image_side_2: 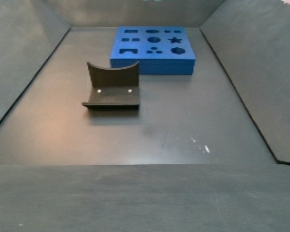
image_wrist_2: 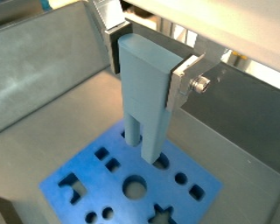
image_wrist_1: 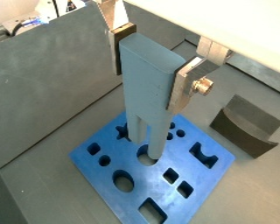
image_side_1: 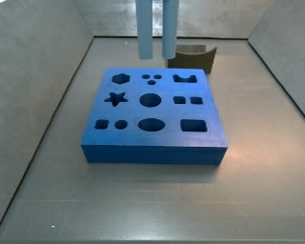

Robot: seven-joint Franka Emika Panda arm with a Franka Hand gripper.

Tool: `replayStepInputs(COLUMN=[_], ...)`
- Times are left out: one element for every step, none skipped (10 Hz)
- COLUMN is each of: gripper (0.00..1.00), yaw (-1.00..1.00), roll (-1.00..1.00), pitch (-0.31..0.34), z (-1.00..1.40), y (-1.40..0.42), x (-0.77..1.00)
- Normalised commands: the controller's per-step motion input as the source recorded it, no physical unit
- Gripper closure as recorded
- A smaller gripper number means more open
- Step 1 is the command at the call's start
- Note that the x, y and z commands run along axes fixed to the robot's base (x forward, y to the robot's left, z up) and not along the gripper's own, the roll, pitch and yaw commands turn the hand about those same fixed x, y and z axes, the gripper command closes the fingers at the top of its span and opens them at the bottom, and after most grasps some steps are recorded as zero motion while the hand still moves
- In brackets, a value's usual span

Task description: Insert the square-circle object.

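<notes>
My gripper is shut on the top of the square-circle object, a tall grey-blue piece with two prongs pointing down. It also shows in the wrist view, held by the gripper. The prongs hang just over the blue block with several shaped holes, near holes at its middle. In a side view the prongs end above the far edge of the block. In a side view only the block and the dark fixture show; the gripper and piece are out of frame.
The dark fixture stands on the floor beside the block, behind it in a side view and in front of it in a side view. Grey walls enclose the floor on all sides.
</notes>
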Motion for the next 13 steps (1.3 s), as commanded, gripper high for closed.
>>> replayStepInputs(gripper=[1.0,1.0,1.0,1.0,1.0,1.0,1.0,1.0,1.0,1.0,1.0,1.0,1.0], yaw=[0.0,0.0,0.07,0.1,0.04,0.03,0.0,0.0,-0.01,0.0,0.0,0.0,0.0], roll=[0.0,0.0,0.0,-0.03,-0.1,-0.2,0.0,0.06,0.06,0.04,0.07,0.09,0.13], pitch=[0.0,0.009,0.0,0.0,0.0,0.0,0.0,0.0,-0.001,-0.049,-0.047,-0.036,-0.059], z=[-1.0,-1.0,-1.0,-1.0,-0.95,-0.32,0.0,-0.16,-0.21,-0.37,-0.43,-0.51,-0.46], y=[-0.34,-0.48,-0.44,-0.28,-0.04,0.0,0.0,-0.15,-0.19,-0.16,0.0,0.01,0.06], x=[-1.0,-0.93,-0.66,-0.62,-0.49,-0.1,-0.03,0.16,0.16,0.08,0.01,0.06,0.0])
